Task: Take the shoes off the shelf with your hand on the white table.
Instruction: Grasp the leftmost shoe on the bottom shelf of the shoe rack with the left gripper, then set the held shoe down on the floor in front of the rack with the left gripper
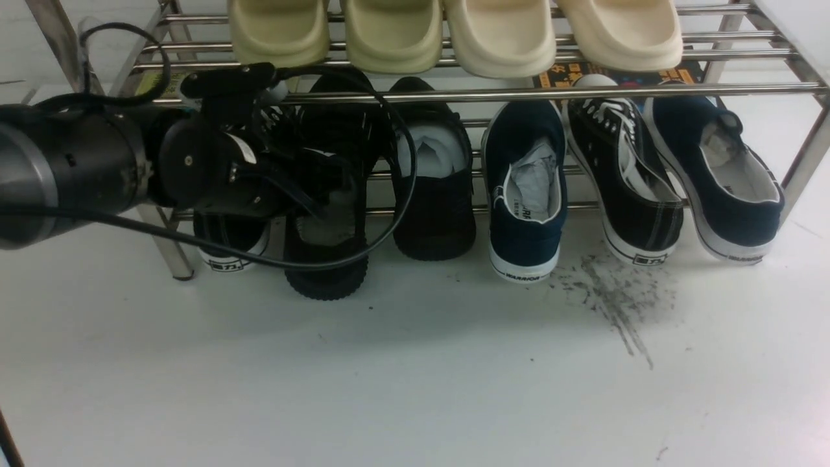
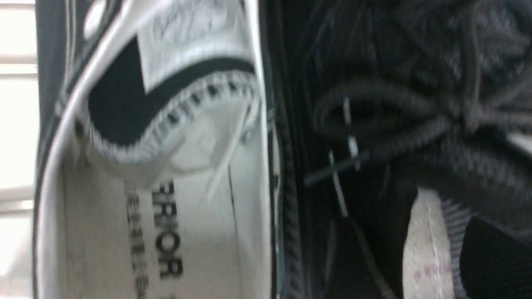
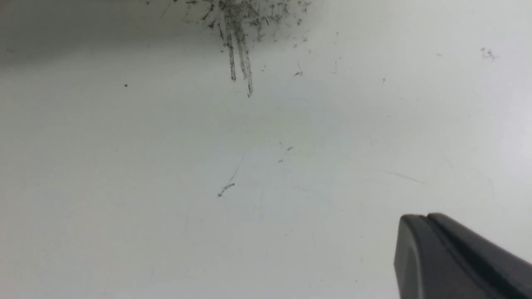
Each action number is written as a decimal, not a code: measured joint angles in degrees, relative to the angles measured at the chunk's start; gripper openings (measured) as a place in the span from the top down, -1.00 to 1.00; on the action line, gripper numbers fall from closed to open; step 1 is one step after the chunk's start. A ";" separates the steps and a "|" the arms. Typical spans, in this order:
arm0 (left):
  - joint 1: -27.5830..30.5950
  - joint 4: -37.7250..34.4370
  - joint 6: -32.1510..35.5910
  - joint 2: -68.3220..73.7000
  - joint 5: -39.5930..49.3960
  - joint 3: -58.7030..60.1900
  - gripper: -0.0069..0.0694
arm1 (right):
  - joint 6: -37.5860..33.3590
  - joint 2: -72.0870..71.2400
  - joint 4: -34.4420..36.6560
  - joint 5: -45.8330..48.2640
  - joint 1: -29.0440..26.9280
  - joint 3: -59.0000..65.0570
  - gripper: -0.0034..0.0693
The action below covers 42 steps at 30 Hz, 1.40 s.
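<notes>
No delivery recorded: both shoes (image 1: 433, 214) sit on the lower tier of the shelf (image 1: 506, 95), neither on the white table (image 1: 415, 376); the left gripper (image 1: 292, 185) is at the leftmost one, its clasp impossible to tell.

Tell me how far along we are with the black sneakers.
Done: nothing; both sneakers lie on the shelf's lower tier. In hand: the left hand is over the left sneaker, whose heel juts past its mate's; grip hidden. Left: move both onto the table. The right hand hovers, shut.
</notes>
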 joint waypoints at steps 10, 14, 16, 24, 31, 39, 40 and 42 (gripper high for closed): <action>0.00 0.56 0.00 2.29 -2.10 -0.24 0.56 | 0.00 0.00 0.08 0.00 0.00 0.00 0.85; 0.06 0.56 0.00 1.70 -1.14 -0.24 0.75 | 0.00 0.00 0.03 0.00 0.00 0.00 0.84; 0.06 0.29 0.00 0.24 0.94 -0.24 0.77 | 0.00 0.00 0.03 0.00 0.00 0.00 0.83; -0.11 -3.43 0.00 -8.12 11.30 0.03 0.78 | 0.00 0.00 -0.09 0.00 0.00 0.00 0.80; -0.11 -10.96 0.45 -14.57 20.84 0.03 0.78 | 0.00 0.00 -0.09 0.00 0.00 0.00 0.78; -0.11 -19.19 9.34 -22.31 33.99 0.03 0.77 | 0.00 0.00 -0.09 0.00 0.00 0.00 0.75; -0.11 -19.60 10.07 -23.31 35.46 0.03 0.77 | 0.00 0.00 -0.09 0.00 0.00 0.00 0.74; -0.11 -20.00 10.95 -25.05 37.10 0.03 0.77 | 0.00 0.00 -0.09 0.00 0.00 0.00 0.74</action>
